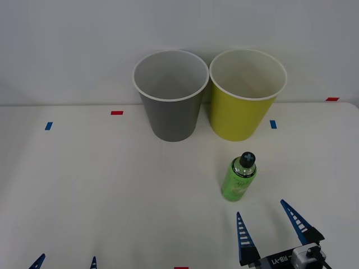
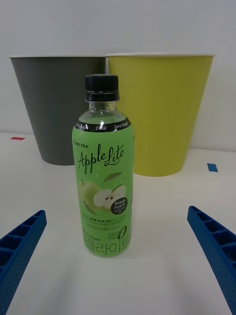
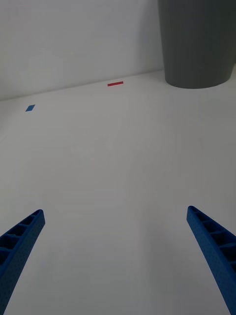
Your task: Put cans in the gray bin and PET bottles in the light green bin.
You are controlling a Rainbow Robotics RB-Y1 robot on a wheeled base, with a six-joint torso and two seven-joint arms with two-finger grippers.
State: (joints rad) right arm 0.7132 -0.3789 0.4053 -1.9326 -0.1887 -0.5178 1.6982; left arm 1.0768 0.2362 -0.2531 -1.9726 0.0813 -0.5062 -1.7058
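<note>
Right claw (image 1: 272,224) sits at the lower right of the front view, low over the white table (image 1: 84,185), its two blue ribbed fingers spread wide and holding nothing. The bottle (image 1: 239,177) stands upright just ahead of it, toward the middle right of that frame, apart from both fingers; green label, black screw cap on top. In the right wrist view the bottle (image 2: 103,172) stands slightly left of centre between the two finger tips, label facing the camera, with clear table on either side of it. Its long axis is vertical, so the open gap is square to the body: a straight push forward looks enough to bring the fingers around the label band before closing. The bottle sits slightly left of the claw's midline in the front view, so a small correction that way may be needed. Behind the bottle, in the upper centre of the front view, the gray bin (image 1: 170,98) and the light green bin (image 1: 245,95) stand side by side, rims nearly touching; the green one is directly beyond the bottle. Left claw (image 1: 65,262) waits at the lower left edge, fingers spread and empty, well apart from the bottle. Right arm is plainly the nearer one.
</note>
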